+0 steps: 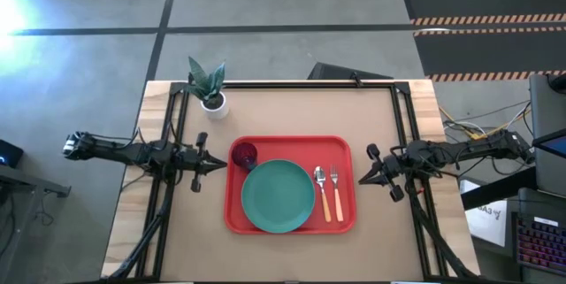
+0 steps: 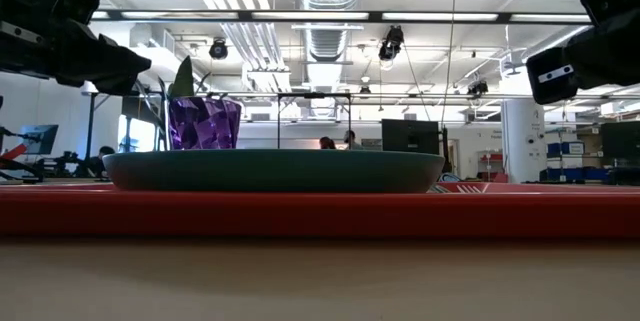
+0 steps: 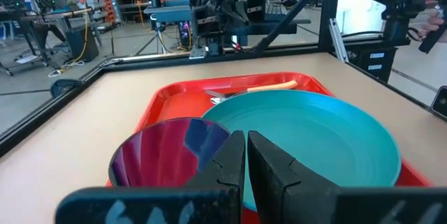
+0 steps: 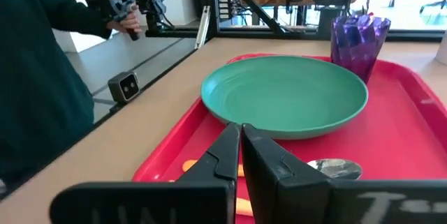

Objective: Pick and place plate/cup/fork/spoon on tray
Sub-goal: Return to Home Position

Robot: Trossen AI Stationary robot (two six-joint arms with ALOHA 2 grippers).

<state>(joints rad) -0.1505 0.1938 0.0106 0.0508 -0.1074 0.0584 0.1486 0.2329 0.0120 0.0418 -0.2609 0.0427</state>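
The tan worktop, edged in pale wood and framed by black rails, stood on a grey concrete floor crossed by dark lines, with striped mats at the far right. Beyond it lay an open workshop with ceiling ducts, strip lights and monitors.

The red tray lay at the middle of the worktop. On it sat the green plate, the purple cup at the plate's far-left side, and to the plate's right the spoon and fork – 2 pieces side by side, handles toward the near edge.

A potted plant stood near the far-left corner, well apart from the tray. A person's dark sleeve showed off the worktop's edge.

The left tool hung just beside the tray's left rim, near the cup – fingers drawn together, holding nothing. The right tool hung just off the right rim, likewise closed and empty.
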